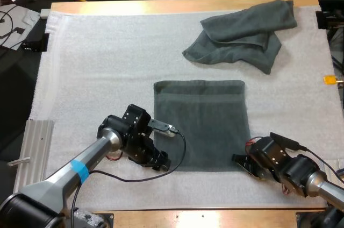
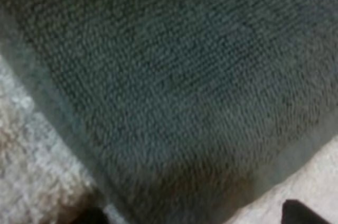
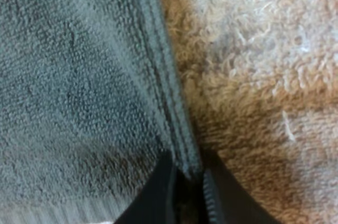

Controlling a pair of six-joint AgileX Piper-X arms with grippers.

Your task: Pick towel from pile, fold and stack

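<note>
While pinching edge of flat towel (image 1: 201, 126) between right gripper (image 1: 240, 162) fingers (image 3: 158, 195), holding left gripper (image 1: 161, 161) fingers (image 2: 301, 213) apart astride its near corner. Seeing crumpled towel (image 1: 242, 34) well beyond both sets of fingertips.

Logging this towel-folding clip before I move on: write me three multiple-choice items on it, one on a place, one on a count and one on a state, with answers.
1. Where does the crumpled towel lie on the mat?
A) far right
B) near left
C) off the mat, on the wood

2. How many towels are on the mat?
A) one
B) two
C) four

3. What is the right gripper doing?
A) hanging open above the crumpled towel
B) shut on the flat towel at its edge
C) holding a red cube

Answers:
1 A, the high view shows it at the mat's far right.
2 B, one is crumpled and one is flat.
3 B, in the right wrist view its fingers press the hem from both sides.
</note>
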